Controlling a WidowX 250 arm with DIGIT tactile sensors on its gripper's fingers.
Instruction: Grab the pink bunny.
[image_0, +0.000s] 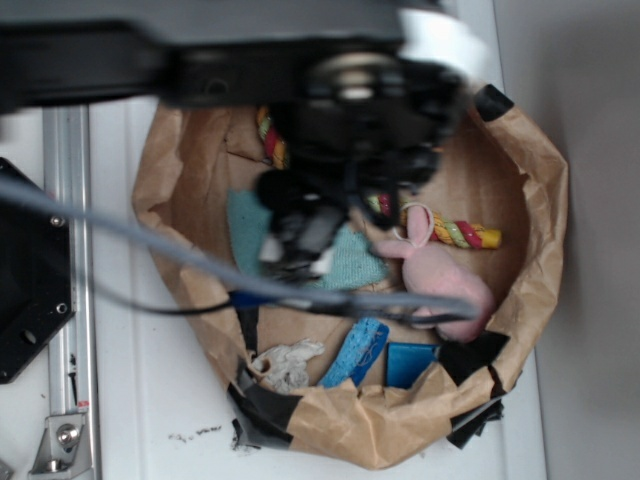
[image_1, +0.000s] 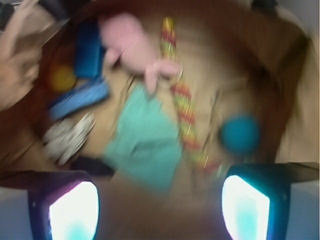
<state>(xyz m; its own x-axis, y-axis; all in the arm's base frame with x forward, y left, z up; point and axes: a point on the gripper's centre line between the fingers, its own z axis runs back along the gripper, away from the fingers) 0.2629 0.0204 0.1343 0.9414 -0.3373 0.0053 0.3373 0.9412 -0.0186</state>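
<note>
Hovering pincer (image_1: 160, 207) | jaws spread, holding nothing | pink bunny (image_1: 131, 44) well ahead, untouched, beside rope (image_1: 182, 107)

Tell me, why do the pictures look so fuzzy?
Wrist view: smeared all over, so the pink bunny and rope have soft edges, and the gripper fingertips glow white with glare. Exterior view: the arm is blurred; the paper bag looks sharper.
</note>
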